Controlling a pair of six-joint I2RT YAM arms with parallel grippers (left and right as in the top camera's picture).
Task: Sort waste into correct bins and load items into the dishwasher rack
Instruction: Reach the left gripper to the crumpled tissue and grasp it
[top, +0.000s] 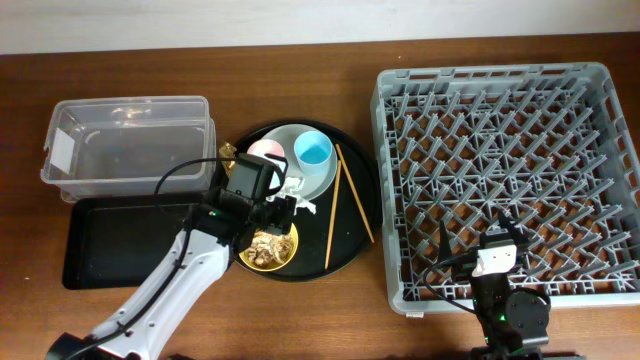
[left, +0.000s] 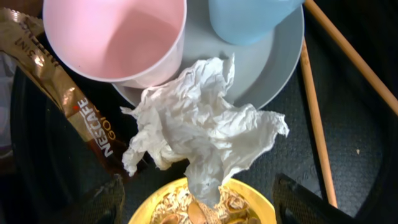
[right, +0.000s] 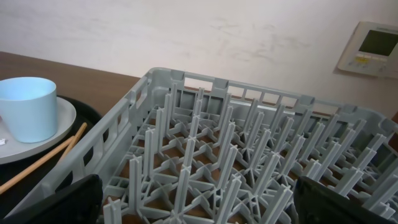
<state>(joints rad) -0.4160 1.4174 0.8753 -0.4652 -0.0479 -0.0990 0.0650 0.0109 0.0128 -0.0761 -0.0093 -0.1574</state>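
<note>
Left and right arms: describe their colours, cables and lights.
The left arm has a white link, a black wrist block, a looping black cable and a green light. The right arm is black with a white block and black cables. The left fingers are black.

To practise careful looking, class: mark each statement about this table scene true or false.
1. The blue cup stands on the plate. True.
2. The pink cup sits in the dishwasher rack. False: it stands on the plate, and the rack holds nothing.
3. The yellow bowl holds food scraps. True.
4. The crumpled tissue lies inside the blue cup. False: it lies beside the cups, over the plate's rim.
</note>
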